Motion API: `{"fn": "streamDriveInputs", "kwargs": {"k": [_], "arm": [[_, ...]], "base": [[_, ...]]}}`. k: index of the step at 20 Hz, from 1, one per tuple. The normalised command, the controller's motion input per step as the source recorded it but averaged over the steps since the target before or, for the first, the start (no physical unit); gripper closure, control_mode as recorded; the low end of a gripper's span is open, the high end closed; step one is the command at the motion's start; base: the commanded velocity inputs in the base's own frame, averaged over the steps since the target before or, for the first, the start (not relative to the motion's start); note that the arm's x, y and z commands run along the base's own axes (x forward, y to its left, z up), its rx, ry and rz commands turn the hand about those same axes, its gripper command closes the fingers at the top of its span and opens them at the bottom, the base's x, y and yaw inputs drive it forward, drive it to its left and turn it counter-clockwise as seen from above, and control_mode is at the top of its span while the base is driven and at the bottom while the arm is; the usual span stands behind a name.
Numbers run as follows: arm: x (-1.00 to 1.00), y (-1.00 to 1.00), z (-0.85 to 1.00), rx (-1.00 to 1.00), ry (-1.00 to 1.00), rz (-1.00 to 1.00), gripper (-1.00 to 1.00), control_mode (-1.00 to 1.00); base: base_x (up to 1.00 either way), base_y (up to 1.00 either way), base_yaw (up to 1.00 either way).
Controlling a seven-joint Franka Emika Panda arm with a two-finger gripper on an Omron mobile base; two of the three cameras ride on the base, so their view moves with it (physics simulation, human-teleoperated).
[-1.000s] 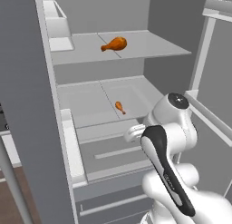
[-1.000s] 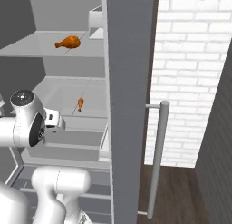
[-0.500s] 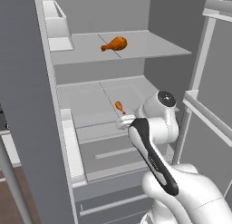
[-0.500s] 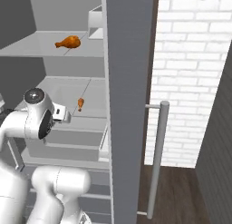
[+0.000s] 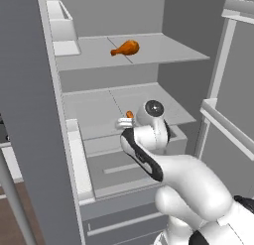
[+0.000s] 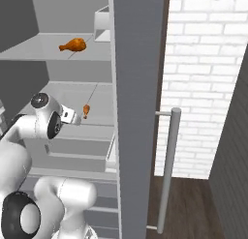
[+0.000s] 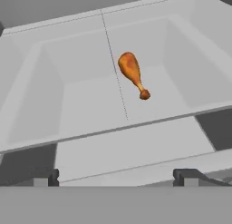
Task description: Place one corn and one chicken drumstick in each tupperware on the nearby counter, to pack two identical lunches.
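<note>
Arm reaching into the open fridge, jaws spread wide and empty.
In the hand view, the gripper (image 7: 115,175) faces a chicken drumstick (image 7: 132,73) on the middle shelf (image 5: 99,107); a second drumstick (image 5: 126,48) lies on the upper shelf (image 5: 163,45), right of a white bin (image 5: 62,26).

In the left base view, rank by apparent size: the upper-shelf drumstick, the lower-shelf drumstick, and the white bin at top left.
1. The white bin, clearly largest.
2. The upper-shelf drumstick.
3. The lower-shelf drumstick, smallest as seen, but the robot's arm hides most of it, so its true size against the upper one cannot be judged here.
</note>
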Motion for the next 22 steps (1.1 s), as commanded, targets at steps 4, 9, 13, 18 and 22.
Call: {"fn": "streamDriveInputs", "kwargs": {"k": [4,9,13,18,22], "arm": [[0.91,-0.12,0.0,0.0,0.0,-0.05,-1.0,-1.0],[0.58,-0.29,0.0,-0.01,0.01,0.12,-1.0,-1.0],[0.31,-0.34,-0.21,0.0,0.0,0.18,-1.0,-1.0],[0.25,-0.1,-0.5,-0.07,0.0,0.12,-1.0,-1.0],[0.54,0.03,-0.28,-0.05,0.0,0.01,-1.0,-1.0]], "base": [[0.0,0.0,0.0],[0.0,0.0,0.0],[0.0,0.0,0.0],[0.0,0.0,0.0],[0.0,0.0,0.0]]}}
